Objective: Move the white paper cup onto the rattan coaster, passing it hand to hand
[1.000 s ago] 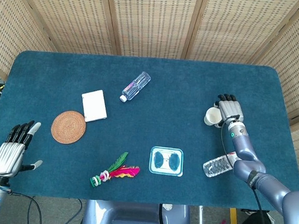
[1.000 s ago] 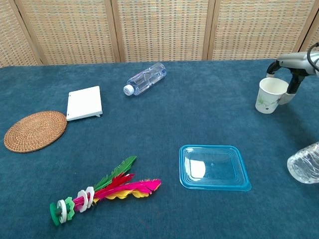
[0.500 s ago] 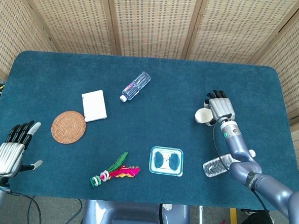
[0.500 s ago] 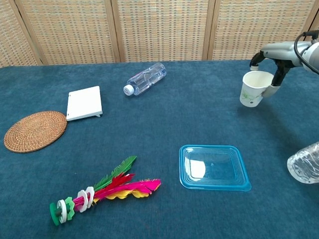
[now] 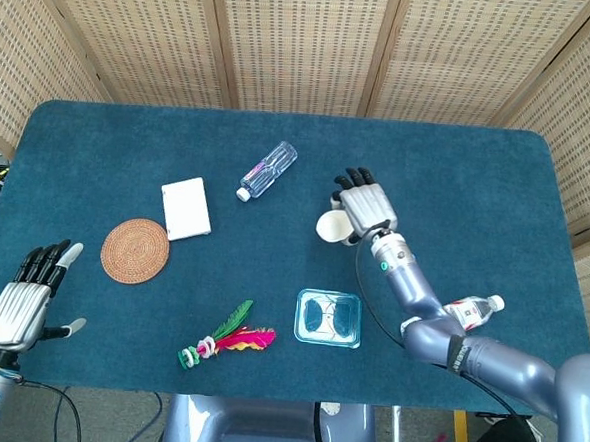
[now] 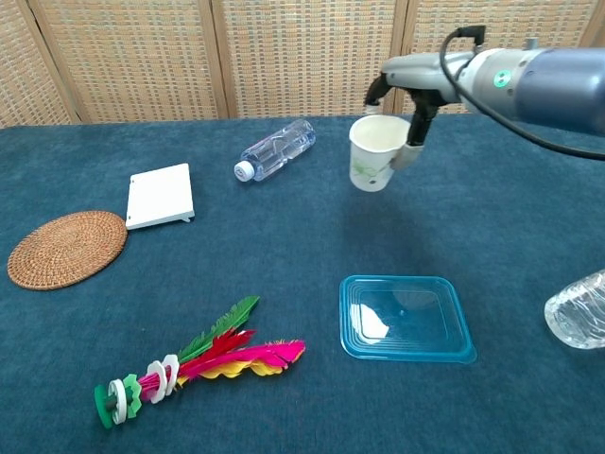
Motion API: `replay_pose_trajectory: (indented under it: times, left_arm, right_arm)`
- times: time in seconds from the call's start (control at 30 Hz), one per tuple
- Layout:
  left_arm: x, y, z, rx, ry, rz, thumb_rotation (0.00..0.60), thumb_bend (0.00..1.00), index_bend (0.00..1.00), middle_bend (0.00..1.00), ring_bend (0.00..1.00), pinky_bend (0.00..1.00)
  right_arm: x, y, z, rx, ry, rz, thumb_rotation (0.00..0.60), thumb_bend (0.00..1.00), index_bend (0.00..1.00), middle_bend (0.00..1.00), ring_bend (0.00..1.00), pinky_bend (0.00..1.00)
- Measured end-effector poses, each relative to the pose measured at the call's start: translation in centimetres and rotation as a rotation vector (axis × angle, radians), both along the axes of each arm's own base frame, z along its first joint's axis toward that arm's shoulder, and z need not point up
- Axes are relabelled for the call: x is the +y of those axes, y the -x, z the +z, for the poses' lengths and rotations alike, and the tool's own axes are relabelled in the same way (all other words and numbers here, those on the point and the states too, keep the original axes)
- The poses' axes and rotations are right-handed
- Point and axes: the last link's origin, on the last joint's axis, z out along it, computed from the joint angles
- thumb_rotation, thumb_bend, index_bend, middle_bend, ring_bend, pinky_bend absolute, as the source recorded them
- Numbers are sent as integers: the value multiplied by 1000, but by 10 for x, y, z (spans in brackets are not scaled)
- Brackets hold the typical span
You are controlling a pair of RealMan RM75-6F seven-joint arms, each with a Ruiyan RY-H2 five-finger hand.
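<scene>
The right hand [image 6: 408,104] grips the white paper cup [image 6: 374,152] by its rim and upper wall, thumb and fingers around its side, and holds it upright in the air above the middle of the tabletop [image 5: 458,171], clear of the cloth. Far off, at the near left corner, the left hand [image 5: 25,300] waits with its fingers spread and nothing in them. The rattan coaster [image 5: 135,251] lies toward the left edge, beside a white box [image 5: 187,208]; a clear bottle [image 5: 269,169] lies nearer the far edge, and a blue lid [image 5: 328,316] and a feathered shuttlecock [image 5: 227,340] sit along the near edge. A second bottle [image 6: 578,309] rests by the right arm at the near right. The risk lies in the handover: a thin paper wall may crumple under a hard squeeze, and a grip this high on the cup could let it tip or drop if the right hand lets go before the left has a firm hold.
</scene>
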Motion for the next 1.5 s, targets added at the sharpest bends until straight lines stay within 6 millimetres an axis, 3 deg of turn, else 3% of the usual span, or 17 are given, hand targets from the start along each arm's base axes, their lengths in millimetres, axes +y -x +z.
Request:
replay_pose_trajectory:
  times: [0.27, 0.4, 0.83, 1.17, 1.5]
  left_arm:
    - [0, 0, 1, -20, 2, -7, 600, 103, 0, 0, 0, 0]
    - [0, 3, 5, -33, -5, 0, 600, 103, 0, 0, 0, 0]
    - [1, 4, 4, -45, 20, 8, 600, 105, 0, 0, 0, 0]
    - [1, 4, 4, -46, 18, 9, 600, 102, 0, 0, 0, 0]
    - [0, 3, 4, -43, 16, 5, 600, 103, 0, 0, 0, 0]
  right_arm:
    - [12, -56, -51, -34, -84, 66, 600, 83, 467, 144, 0, 22]
    - [13, -69, -70, -35, -100, 76, 600, 84, 459, 139, 0, 22]
    - [11, -78, -106, -57, -145, 42, 600, 84, 409, 107, 0, 22]
    - [11, -71, -116, -43, -173, 28, 600, 84, 174, 0, 0, 6]
    - [13, -60, -104, -13, -149, 32, 600, 83, 0, 0, 0, 0]
